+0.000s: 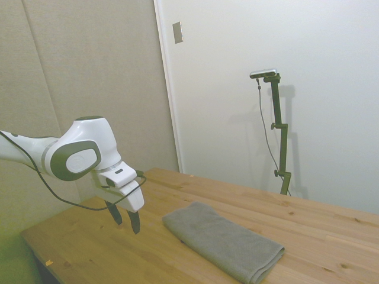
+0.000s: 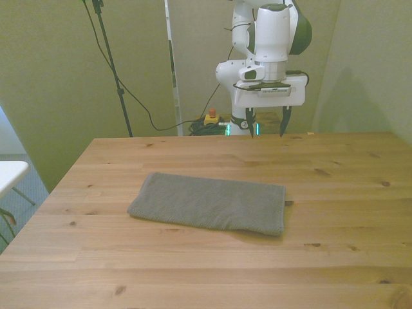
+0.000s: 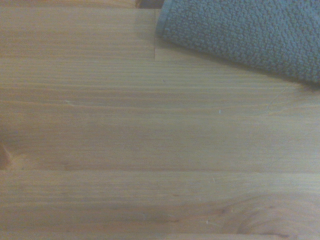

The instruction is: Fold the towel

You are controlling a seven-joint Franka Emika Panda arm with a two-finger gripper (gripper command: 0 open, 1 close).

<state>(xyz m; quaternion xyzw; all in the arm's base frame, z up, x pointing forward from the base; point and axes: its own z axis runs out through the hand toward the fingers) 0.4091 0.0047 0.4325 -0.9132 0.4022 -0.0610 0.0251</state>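
Only one corner of the towel [image 3: 250, 35] caught in the wrist view, rest cut off past the frame; grain of the table [image 3: 150, 140] soft and slightly blurred there. Folded into a long flat strip, towel [image 2: 209, 203] lying near the middle of the table [image 2: 335, 257], well clear of every edge. Claw [image 2: 265, 122] hanging above the far edge, fingers apart, gripping nothing, well apart from the towel [image 1: 222, 239]. Bare wood all round.

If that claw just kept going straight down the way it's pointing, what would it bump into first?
Most likely bare wood. The gripper hangs open, pointing down over the table, with the towel off to one side; the wrist view shows mostly bare planks, only the towel's edge.
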